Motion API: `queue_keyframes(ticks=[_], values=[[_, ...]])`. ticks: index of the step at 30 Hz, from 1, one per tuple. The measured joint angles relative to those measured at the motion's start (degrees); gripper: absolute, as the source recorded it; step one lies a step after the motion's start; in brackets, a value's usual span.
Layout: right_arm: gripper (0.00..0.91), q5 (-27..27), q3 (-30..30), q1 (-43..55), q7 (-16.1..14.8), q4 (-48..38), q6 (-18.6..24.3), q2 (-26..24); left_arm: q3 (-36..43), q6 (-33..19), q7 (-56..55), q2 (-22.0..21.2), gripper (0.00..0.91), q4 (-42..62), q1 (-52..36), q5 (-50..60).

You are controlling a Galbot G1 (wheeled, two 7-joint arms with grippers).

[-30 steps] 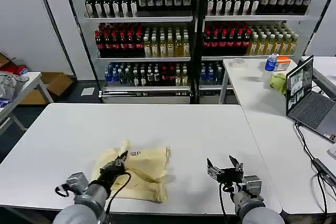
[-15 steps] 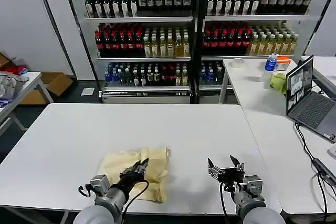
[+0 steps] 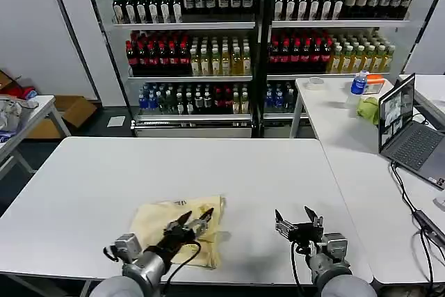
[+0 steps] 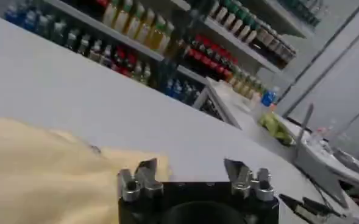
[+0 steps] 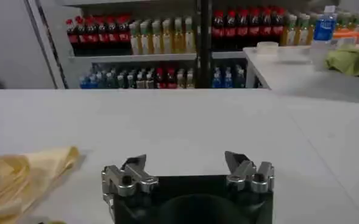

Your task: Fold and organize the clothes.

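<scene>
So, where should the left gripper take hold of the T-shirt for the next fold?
Probably the T-shirt's left edge, approached from its left: the shirt lies flat and partly folded, and the open left gripper hovers over its right half. The right gripper waits open beside it.

Shelves of bottles (image 3: 257, 39) fill the twelve o'clock wall — dark, red and yellow rows. At two o'clock, a side table (image 3: 361, 151) bears an open laptop (image 3: 410, 133), a green cloth (image 3: 368, 109) and a blue-labelled bottle (image 3: 359, 83). A cardboard box (image 3: 73, 110) sits on the floor at ten o'clock.
</scene>
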Motion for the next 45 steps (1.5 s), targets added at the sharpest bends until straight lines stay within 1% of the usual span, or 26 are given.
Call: queue_keyframes(ticks=[5, 12, 19, 28, 45], values=[[0.907, 0.0, 0.1, 0.2, -0.1, -0.1, 0.1, 0.3, -6.3, -0.5, -0.5, 2.0, 0.907, -0.4, 2.3, 0.0], [0.907, -0.1, 0.0, 0.3, 0.0, -0.3, 0.1, 0.6, -16.7, 0.1, -0.8, 4.9, 0.907, 1.0, 5.6, -1.3], [0.907, -0.2, 0.2, -0.1, 0.0, -0.3, 0.1, 0.8, -22.1, 0.5, -1.1, 6.3, 0.907, 4.4, 6.6, -5.4], [0.907, -0.3, 0.6, -0.5, 0.2, -0.1, 0.0, 0.7, -23.0, 0.8, -0.7, 5.8, 0.907, 7.8, 5.9, -10.9], [0.907, -0.6, 1.7, -1.8, 0.6, 1.3, -0.4, 0.9, -18.7, 0.8, -0.6, 4.2, 0.907, 12.2, 4.0, -13.9]])
